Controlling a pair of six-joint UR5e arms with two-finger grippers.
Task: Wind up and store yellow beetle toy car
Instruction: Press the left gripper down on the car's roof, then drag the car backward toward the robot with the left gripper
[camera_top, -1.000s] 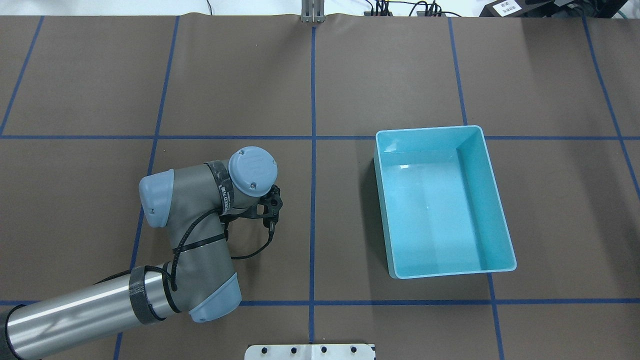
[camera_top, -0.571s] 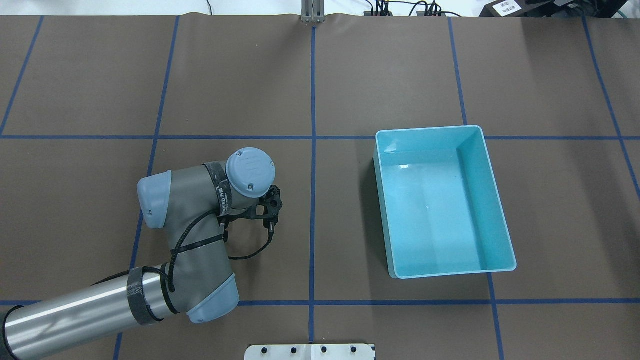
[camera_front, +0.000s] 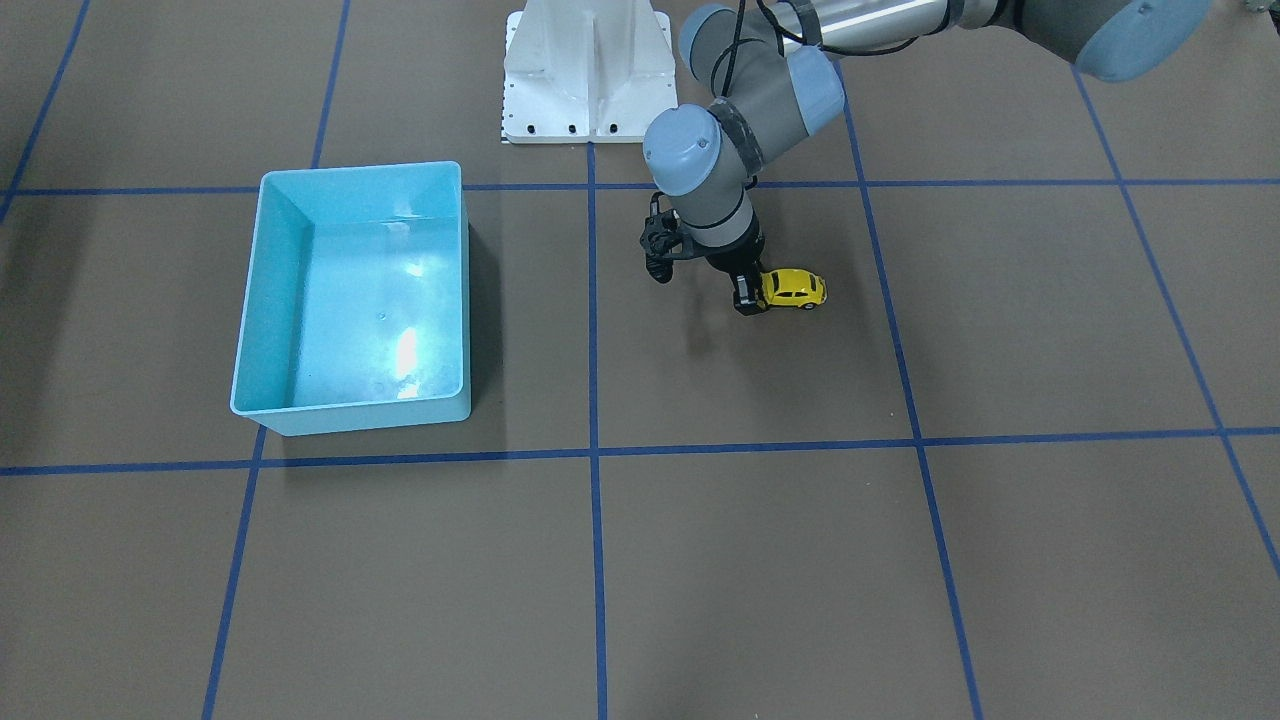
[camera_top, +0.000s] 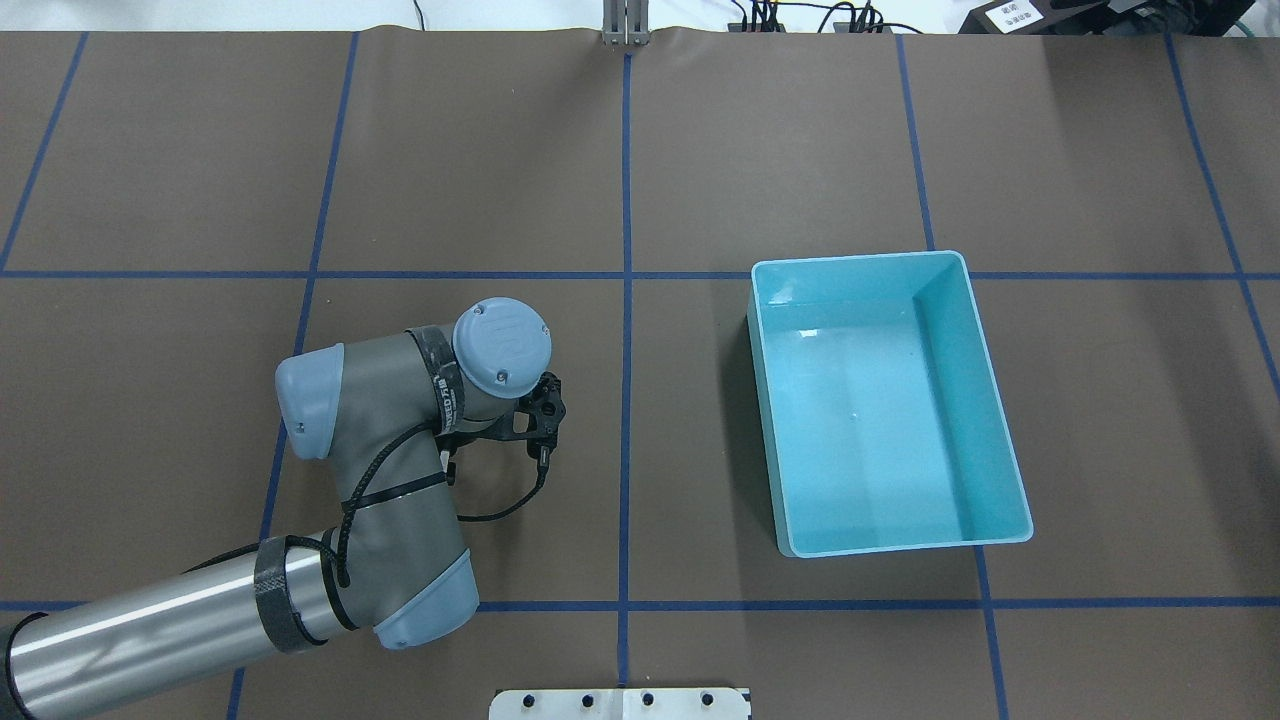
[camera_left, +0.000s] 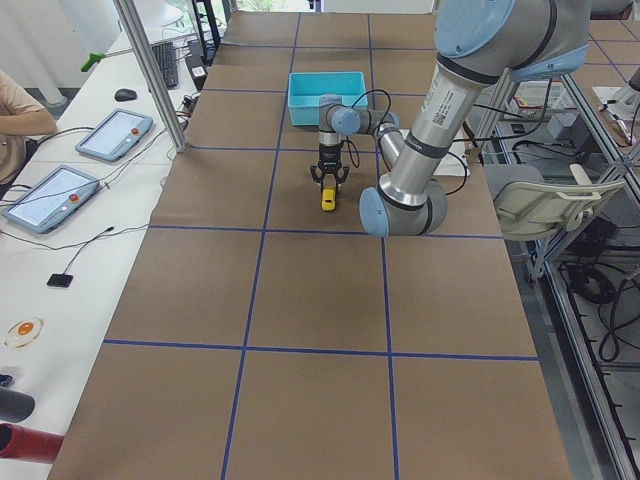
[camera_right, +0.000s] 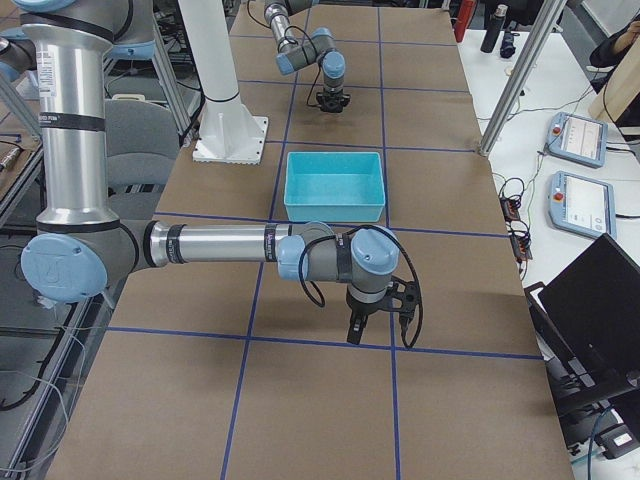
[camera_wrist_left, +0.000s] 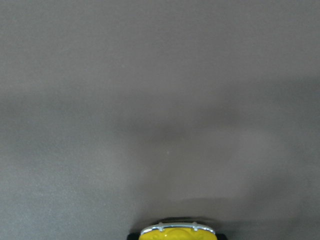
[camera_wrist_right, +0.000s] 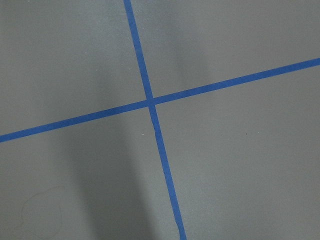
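The yellow beetle toy car (camera_front: 797, 288) stands on the brown mat left of the table's middle. It also shows in the exterior left view (camera_left: 327, 200), and its chrome end shows at the bottom edge of the left wrist view (camera_wrist_left: 177, 233). My left gripper (camera_front: 750, 297) has closed on the car's end nearest the middle. In the overhead view the left wrist (camera_top: 500, 347) hides both. The light-blue bin (camera_top: 1000, 400) is empty. My right gripper (camera_right: 375, 325) hangs over the mat beyond the bin; I cannot tell its state.
Blue tape lines (camera_top: 626, 300) cross the mat; the right wrist view looks down on one crossing (camera_wrist_right: 150, 102). The white robot base (camera_front: 588, 70) stands at the table's robot side. Tablets (camera_left: 110, 135) and a person (camera_left: 20, 110) are beside the table.
The left wrist has hardly moved in the overhead view. The bin has not moved.
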